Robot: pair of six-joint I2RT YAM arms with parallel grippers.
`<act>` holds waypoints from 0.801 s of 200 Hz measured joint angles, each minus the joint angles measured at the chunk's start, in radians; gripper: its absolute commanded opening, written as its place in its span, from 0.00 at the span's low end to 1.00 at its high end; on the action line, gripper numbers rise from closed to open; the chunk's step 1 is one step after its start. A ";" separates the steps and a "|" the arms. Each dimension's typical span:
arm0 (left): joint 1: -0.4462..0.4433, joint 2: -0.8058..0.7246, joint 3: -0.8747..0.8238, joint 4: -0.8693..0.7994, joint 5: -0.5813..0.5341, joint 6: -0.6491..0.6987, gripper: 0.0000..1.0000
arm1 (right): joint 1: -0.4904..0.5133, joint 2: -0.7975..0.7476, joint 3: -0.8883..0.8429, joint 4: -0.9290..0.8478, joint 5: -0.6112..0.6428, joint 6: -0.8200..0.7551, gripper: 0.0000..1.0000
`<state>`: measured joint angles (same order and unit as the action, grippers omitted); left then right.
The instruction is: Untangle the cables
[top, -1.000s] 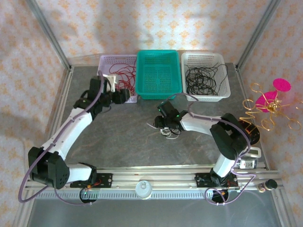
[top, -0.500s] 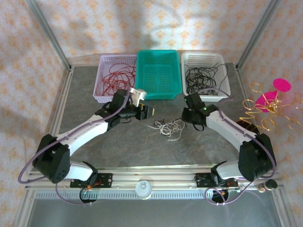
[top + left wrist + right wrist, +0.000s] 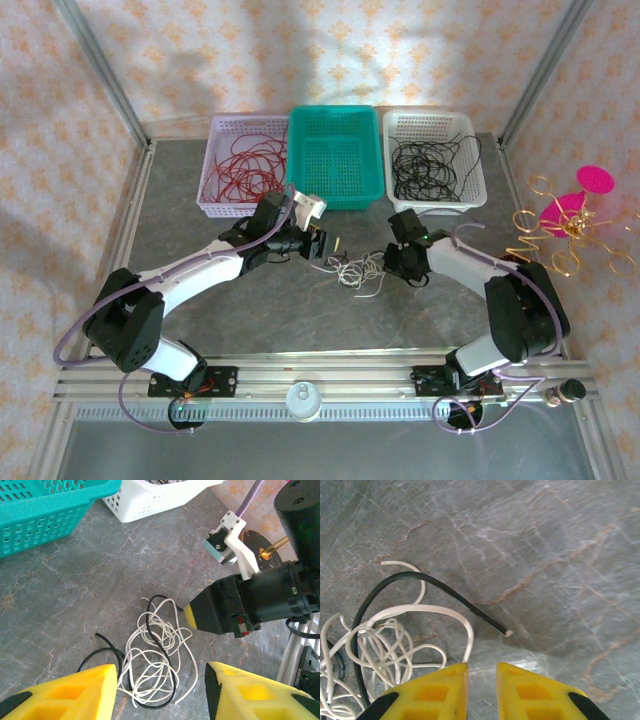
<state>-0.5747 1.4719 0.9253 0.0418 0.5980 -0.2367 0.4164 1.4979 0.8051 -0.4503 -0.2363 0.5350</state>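
The cables (image 3: pixel 358 272) lie as a small clump of white loops with one black strand on the grey table, between my two grippers. In the left wrist view the clump (image 3: pixel 152 662) sits on the table just ahead of my left gripper (image 3: pixel 161 680), which stands open and wide above it with nothing held. My left gripper (image 3: pixel 325 245) is just left of the clump. My right gripper (image 3: pixel 395 262) is just right of it. Its yellow fingers leave a narrow gap (image 3: pixel 482 669) with bare table showing through. A white cable end (image 3: pixel 469 647) runs up to the left fingertip, and a black strand (image 3: pixel 435 585) lies ahead.
At the back stand a lilac basket (image 3: pixel 215 200) with red cables, a teal basket (image 3: pixel 335 155) and a white basket (image 3: pixel 475 190) with black cables. A gold wire ornament with a pink top (image 3: pixel 565 215) stands at the right edge.
My left arm swung from the lilac basket over to the clump. My right gripper drew back from the clump, then came in again at its right side. Both pairs of jaws narrowed.
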 measured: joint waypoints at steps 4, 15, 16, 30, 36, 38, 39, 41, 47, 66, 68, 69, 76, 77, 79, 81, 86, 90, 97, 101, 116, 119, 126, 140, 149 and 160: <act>0.000 0.000 0.000 0.000 0.000 0.000 0.51 | 0.005 0.009 0.000 0.006 0.000 0.008 0.27; 0.000 0.000 0.000 0.000 0.000 0.000 0.51 | 0.018 0.035 0.000 0.023 0.000 0.016 0.27; 0.000 0.000 0.000 0.000 0.000 0.000 0.51 | 0.020 0.038 0.000 0.024 0.000 0.019 0.27; 0.000 0.000 0.000 0.000 0.000 0.000 0.51 | 0.037 0.067 0.001 0.035 0.011 0.036 0.27; 0.000 0.000 0.000 0.000 0.000 0.000 0.51 | 0.042 0.071 0.004 0.034 0.021 0.043 0.27; 0.000 0.000 0.000 0.000 0.000 0.000 0.51 | 0.043 0.071 0.006 0.033 0.023 0.048 0.26; 0.000 0.000 0.000 0.000 0.000 0.000 0.51 | 0.043 0.071 0.006 0.032 0.024 0.049 0.26; 0.000 0.000 0.000 0.000 0.000 0.000 0.51 | 0.043 0.071 0.007 0.032 0.026 0.051 0.25; 0.000 0.000 0.000 0.000 0.000 0.000 0.51 | 0.047 0.071 0.008 0.031 0.035 0.061 0.23; 0.000 0.000 0.002 0.000 0.000 0.000 0.51 | 0.055 0.074 0.008 0.024 0.073 0.084 0.17; 0.000 0.000 0.003 0.000 0.000 0.000 0.51 | 0.056 0.074 0.008 0.023 0.076 0.082 0.16; 0.000 0.000 0.003 0.000 0.000 0.000 0.51 | 0.057 0.074 0.008 0.023 0.077 0.081 0.16; 0.000 0.000 0.006 0.000 0.000 0.000 0.51 | 0.059 0.074 0.008 0.020 0.087 0.082 0.13; 0.000 0.000 0.007 0.000 0.000 0.000 0.51 | 0.059 0.074 0.008 0.020 0.088 0.083 0.13; 0.000 0.000 0.008 0.000 0.000 0.000 0.51 | 0.059 0.074 0.008 0.018 0.091 0.086 0.12; 0.000 0.000 0.009 0.000 0.000 0.001 0.51 | 0.060 0.074 0.008 0.017 0.093 0.084 0.12; 0.000 0.000 0.011 0.000 0.000 0.002 0.51 | 0.061 0.073 0.008 0.014 0.098 0.085 0.10; 0.000 0.000 0.013 0.000 0.000 0.002 0.51 | 0.061 0.072 0.008 0.014 0.099 0.079 0.09; 0.000 0.000 0.017 0.000 0.001 0.003 0.51 | 0.061 0.070 0.008 0.013 0.103 0.074 0.08; -0.001 0.000 0.019 0.000 0.001 0.003 0.51 | 0.061 0.070 0.008 0.014 0.106 0.074 0.08; -0.002 0.004 0.025 0.000 0.006 0.003 0.51 | 0.061 0.070 0.018 0.013 0.118 0.058 0.11; -0.002 0.006 0.026 0.000 0.010 0.005 0.51 | 0.060 0.070 0.021 0.011 0.118 0.053 0.13; -0.002 0.011 0.028 0.000 0.019 0.009 0.51 | 0.060 0.070 0.032 0.006 0.118 0.042 0.20; -0.008 0.029 0.034 0.002 0.037 0.024 0.52 | 0.060 0.068 0.065 -0.010 0.116 0.021 0.30; -0.016 0.047 0.037 0.002 0.051 0.037 0.52 | 0.060 0.061 0.085 -0.019 0.112 0.018 0.33; -0.027 0.072 0.043 0.001 0.059 0.049 0.52 | 0.060 0.041 0.101 -0.031 0.108 0.009 0.34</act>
<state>-0.6014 1.5440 0.9688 0.0429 0.6571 -0.1875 0.4763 1.5391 0.9062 -0.4816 -0.1284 0.5438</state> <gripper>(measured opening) 0.523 0.327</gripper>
